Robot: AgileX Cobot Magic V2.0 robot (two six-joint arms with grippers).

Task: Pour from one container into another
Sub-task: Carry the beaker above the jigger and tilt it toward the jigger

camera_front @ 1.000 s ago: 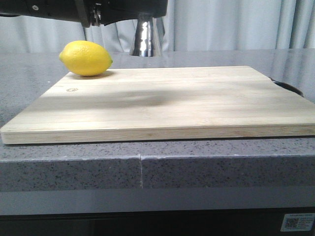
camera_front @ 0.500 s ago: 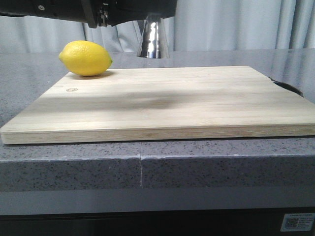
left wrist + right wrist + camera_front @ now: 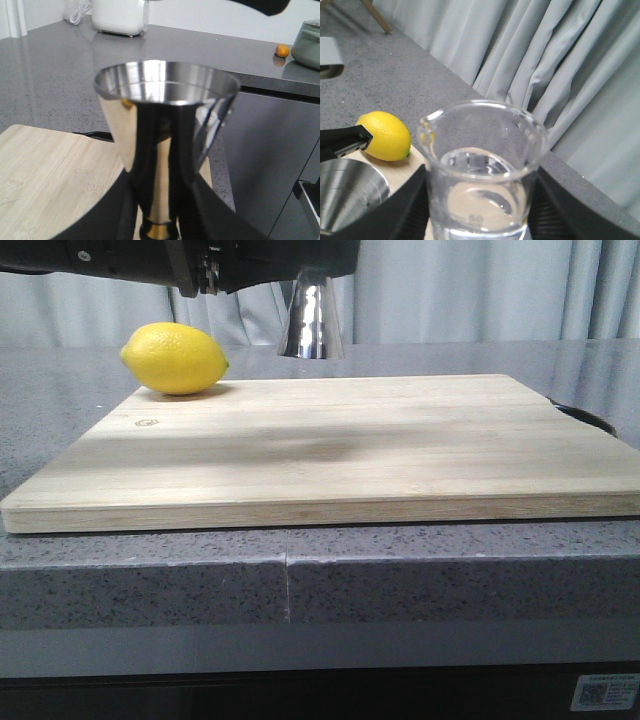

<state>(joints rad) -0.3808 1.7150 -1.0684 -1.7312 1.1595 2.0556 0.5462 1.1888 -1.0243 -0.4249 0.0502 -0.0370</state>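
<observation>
I see my right gripper [image 3: 479,220] clamped on the beaker [image 3: 481,172], tipped with its pour lip toward the jigger [image 3: 347,197] just beside it, which my left gripper [image 3: 159,225] grips by the waist above the cutting board [image 3: 330,445].

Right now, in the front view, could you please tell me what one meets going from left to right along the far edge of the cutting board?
lemon → steel jigger, held above the cutting board's far edge → dark object behind the board's right corner.
</observation>
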